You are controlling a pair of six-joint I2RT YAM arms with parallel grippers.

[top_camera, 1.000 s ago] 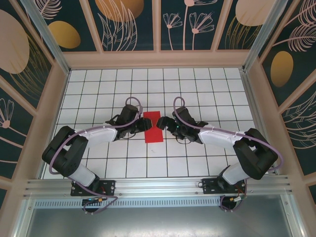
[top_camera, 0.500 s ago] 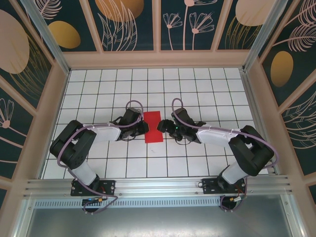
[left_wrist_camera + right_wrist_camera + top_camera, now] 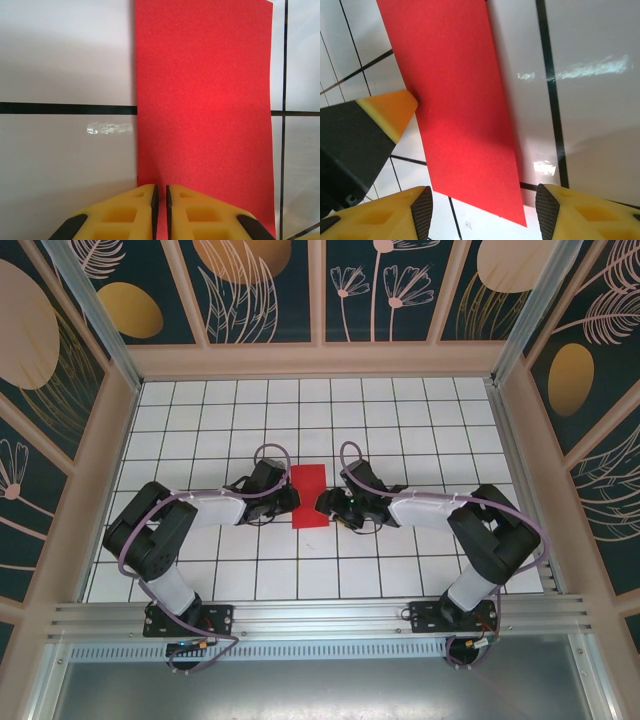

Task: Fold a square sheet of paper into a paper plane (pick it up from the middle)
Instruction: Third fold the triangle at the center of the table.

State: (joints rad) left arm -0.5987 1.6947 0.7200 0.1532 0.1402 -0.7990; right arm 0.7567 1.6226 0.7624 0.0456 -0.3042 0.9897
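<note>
Red sheet [image 3: 310,482] lies flat at the middle of the surface [image 3: 420,430]. It is a narrow rectangle, long axis running near edge to far edge.

Left gripper [image 3: 160,199]: jaws pressed together, tips on the sheet's left long edge, part-way along. Cannot tell whether a layer is caught between them.

Right gripper [image 3: 484,214]: jaws spread, low over the right long edge, with one end corner of the sheet lying between them.

Both arms meet the sheet from its sides, across the long axis.

Judgement: left pins, right is placed to take the free edge. Risk is the thin sheet dragging.
</note>
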